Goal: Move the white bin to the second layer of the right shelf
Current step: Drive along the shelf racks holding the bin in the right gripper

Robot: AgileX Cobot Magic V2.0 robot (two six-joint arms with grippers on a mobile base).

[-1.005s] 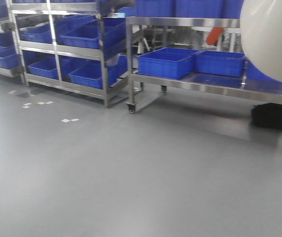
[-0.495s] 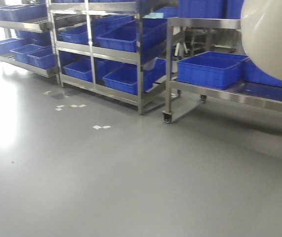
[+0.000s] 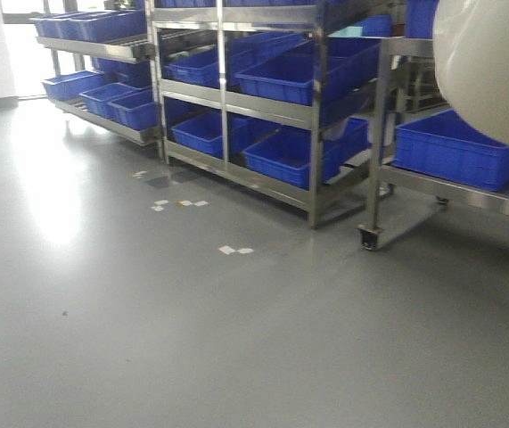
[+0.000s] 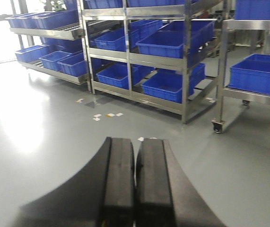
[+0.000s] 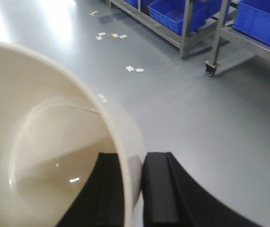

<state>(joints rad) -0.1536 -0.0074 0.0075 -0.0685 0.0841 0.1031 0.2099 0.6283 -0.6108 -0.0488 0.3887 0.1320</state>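
Wide grey floor (image 3: 192,339) ahead of me, open all the way across to the steel racks (image 3: 316,107) along the far side, and a wheeled bench (image 3: 374,178) just to the right of them. Blue crates (image 3: 290,76) fill nearly every tier I can see. The white bin (image 3: 495,62) is up in the air at the top right of the front view, off the ground and well apart from any rack, so it's lifted and in carriage but not delivered. From the right wrist I'm looking down into the bin, and it looks empty inside. The right hand (image 5: 132,161) is clamped on its rim, one finger inside the wall and one outside. The left hand (image 4: 135,146) carries nothing, its pads pressed together and pointing level ahead. Little bits of white tape (image 3: 234,251) dot the floor ahead. My read: the pickup is done. What's left is the drive in, lining up and setting the bin on the second tier of the right shelf, and I can't tell from here which tier that is.
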